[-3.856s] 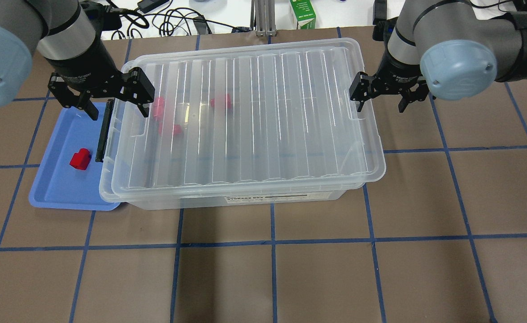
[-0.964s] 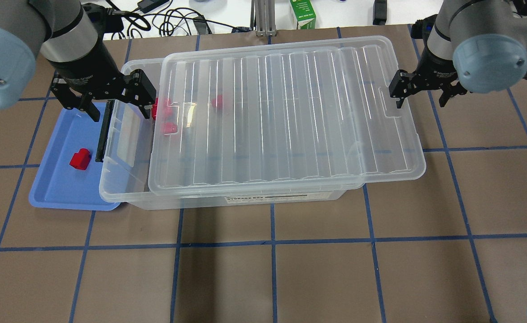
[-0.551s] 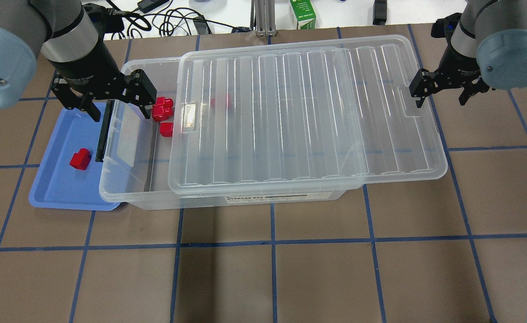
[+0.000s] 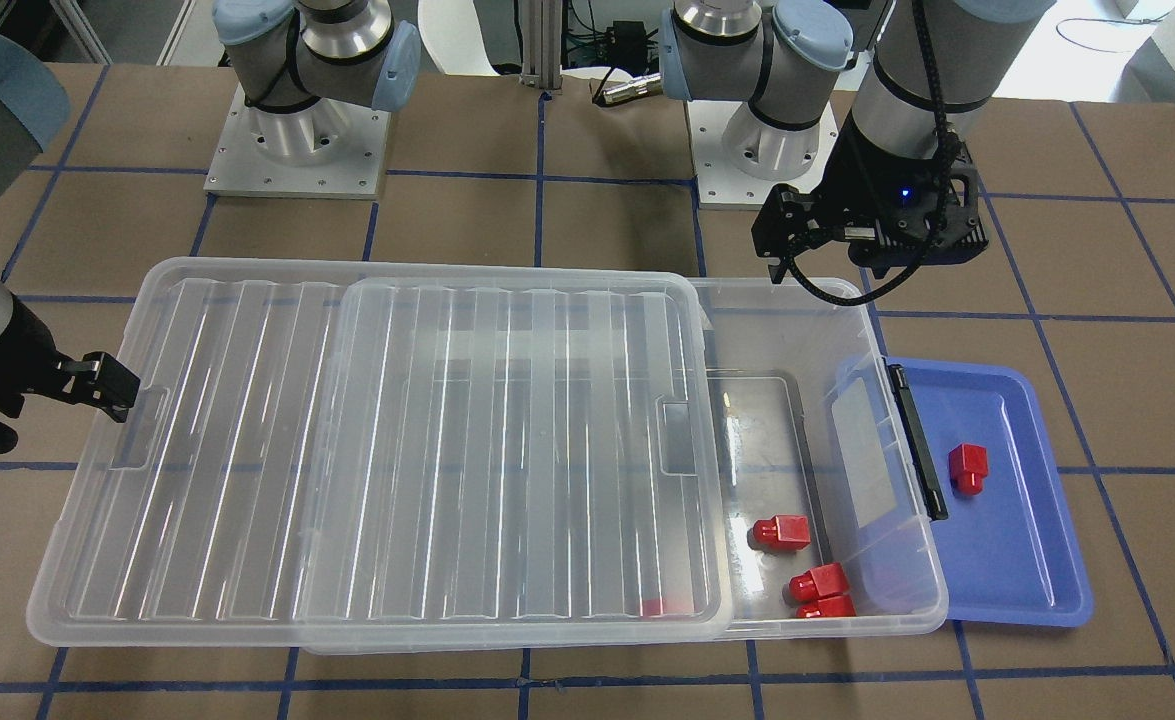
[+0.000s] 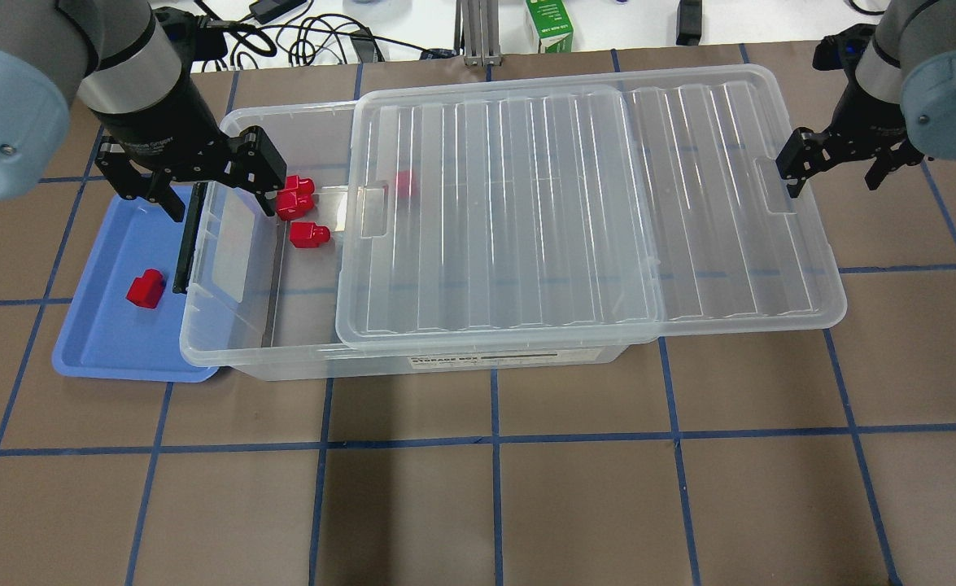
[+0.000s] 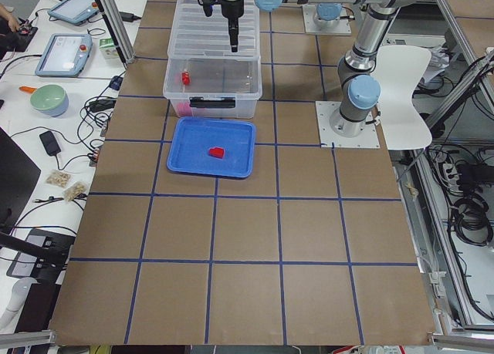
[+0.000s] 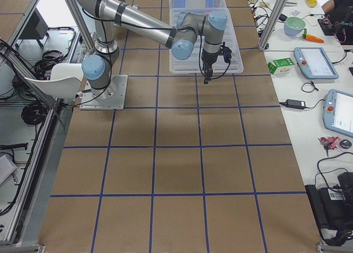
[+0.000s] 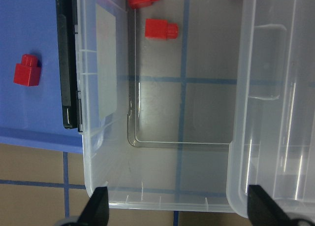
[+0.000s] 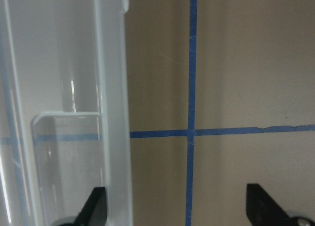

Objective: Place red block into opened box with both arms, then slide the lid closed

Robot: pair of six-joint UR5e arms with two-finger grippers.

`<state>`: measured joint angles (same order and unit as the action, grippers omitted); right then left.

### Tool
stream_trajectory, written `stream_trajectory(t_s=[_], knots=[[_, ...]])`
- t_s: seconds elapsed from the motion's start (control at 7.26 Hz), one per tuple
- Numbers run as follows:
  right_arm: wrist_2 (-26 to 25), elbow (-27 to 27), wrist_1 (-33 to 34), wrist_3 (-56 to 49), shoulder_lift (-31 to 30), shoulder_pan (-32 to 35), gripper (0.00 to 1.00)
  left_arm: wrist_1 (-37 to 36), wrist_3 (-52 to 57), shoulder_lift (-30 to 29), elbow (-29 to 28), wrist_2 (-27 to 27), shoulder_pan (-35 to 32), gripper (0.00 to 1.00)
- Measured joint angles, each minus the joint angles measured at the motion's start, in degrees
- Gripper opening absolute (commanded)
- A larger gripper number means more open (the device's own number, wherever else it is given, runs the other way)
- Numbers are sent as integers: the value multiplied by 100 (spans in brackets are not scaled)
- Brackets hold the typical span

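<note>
Overhead exterior, lid [image 5: 591, 203] partway off box [image 5: 201, 346], left jaws spread empty, right jaws spread astride lid's edge.

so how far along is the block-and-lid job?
Done: lid sits offset, box open at its latch end, three blocks showing inside. In hand: open right gripper has one finger at the lid's end notch; open left gripper hangs over the latch end. Left: red block on the blue tray goes in, then lid shut.
</note>
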<state>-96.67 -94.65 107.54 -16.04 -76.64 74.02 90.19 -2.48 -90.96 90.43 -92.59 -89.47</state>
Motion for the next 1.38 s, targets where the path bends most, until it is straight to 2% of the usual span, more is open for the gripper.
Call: stream_trajectory(t_s=[0.69, 1.1, 1.38], knots=[[-121, 3, 3, -89, 0, -54, 100, -1, 2, 2, -5, 2, 0, 100], [-30, 31, -48, -72, -116, -24, 100, -1, 2, -4, -28, 4, 0, 100], [266, 163, -565, -7, -441, 2, 100, -1, 2, -8, -39, 2, 0, 100]])
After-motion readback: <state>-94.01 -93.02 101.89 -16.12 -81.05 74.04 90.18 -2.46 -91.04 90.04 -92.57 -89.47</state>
